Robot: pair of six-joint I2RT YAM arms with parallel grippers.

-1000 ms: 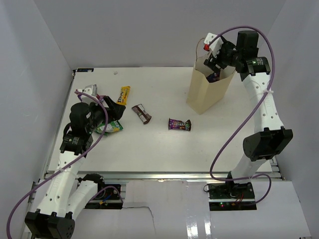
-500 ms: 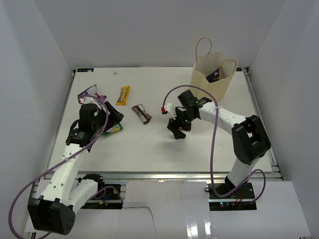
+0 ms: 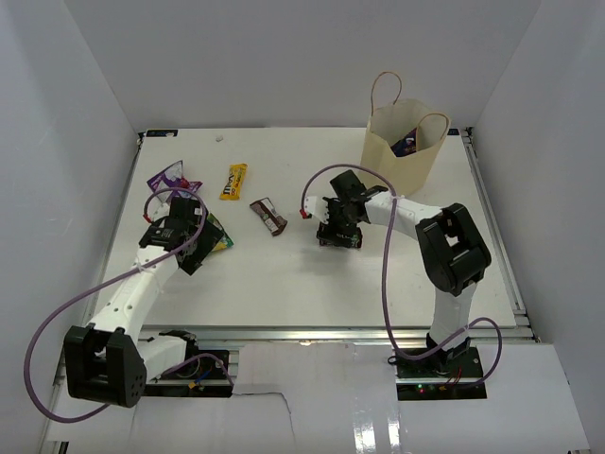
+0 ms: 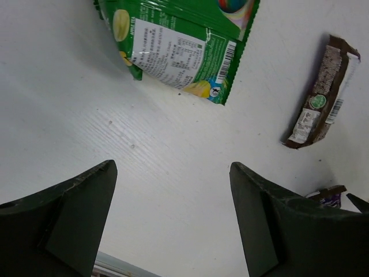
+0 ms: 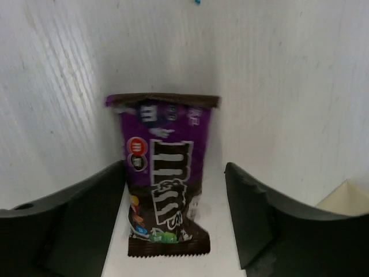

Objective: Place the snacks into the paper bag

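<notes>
The right gripper (image 5: pixel 174 196) hangs open right over the purple pack (image 5: pixel 164 156), whose long axis runs lengthwise between the two fingers.

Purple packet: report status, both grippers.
Right gripper open, astride purple packet; packet flat, not gripped. Left gripper open beside green pouch. No obstruction seen.

Paper bag (image 3: pixel 389 161) back right; packet (image 5: pixel 164 190) before it, within right tool (image 5: pixel 174 219); pouch (image 4: pixel 179 40) left, by left tool (image 4: pixel 173 213).
</notes>
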